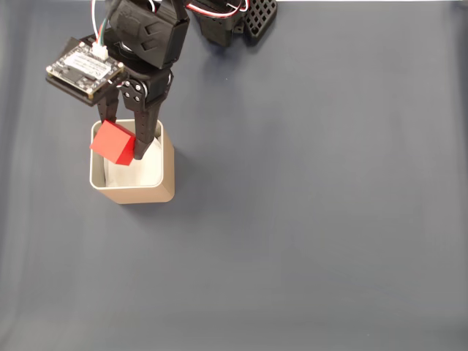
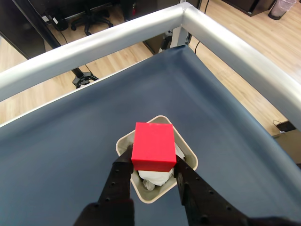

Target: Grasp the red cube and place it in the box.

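Note:
The red cube [image 1: 113, 142] [image 2: 153, 146] hangs just above the box's opening, pinched between the two black fingers of my gripper [image 1: 124, 139] [image 2: 151, 165], which is shut on it. The tan box [image 1: 167, 175] [image 2: 123, 141] stands on the dark blue table at the left of the fixed view, directly under the cube. Its white lining [image 1: 150, 170] [image 2: 157, 178] shows below the cube. In the fixed view the cube overlaps the box's upper left rim; in the wrist view it sits over the middle of the opening.
The arm's base [image 1: 234, 22] stands at the top middle of the fixed view, and a circuit board [image 1: 84, 69] juts from the wrist. A silver rail [image 2: 225, 42] borders the table's far edges in the wrist view. Open blue cloth [image 1: 314, 219] spreads right and below.

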Controlling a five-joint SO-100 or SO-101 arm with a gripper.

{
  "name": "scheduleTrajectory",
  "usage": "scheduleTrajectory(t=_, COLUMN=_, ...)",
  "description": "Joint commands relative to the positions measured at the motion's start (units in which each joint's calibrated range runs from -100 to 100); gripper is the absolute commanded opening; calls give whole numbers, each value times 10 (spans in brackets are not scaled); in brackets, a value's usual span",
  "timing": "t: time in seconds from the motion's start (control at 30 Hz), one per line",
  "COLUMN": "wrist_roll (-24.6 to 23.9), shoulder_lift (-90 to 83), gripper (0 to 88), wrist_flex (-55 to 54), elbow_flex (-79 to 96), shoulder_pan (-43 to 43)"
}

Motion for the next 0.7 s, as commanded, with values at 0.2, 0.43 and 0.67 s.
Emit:
scheduleTrajectory(t=0.2, wrist_roll=1, shoulder_lift=5, gripper=2, wrist_flex=-16, elbow_flex=-4, shoulder_pan=2)
scheduleTrajectory(t=0.43, wrist_roll=1, shoulder_lift=7, gripper=2, wrist_flex=-19, elbow_flex=-3, shoulder_pan=2)
scheduleTrajectory(t=0.67, wrist_roll=1, shoulder_lift=5, gripper=1, wrist_flex=-26, elbow_flex=4, shoulder_pan=2)
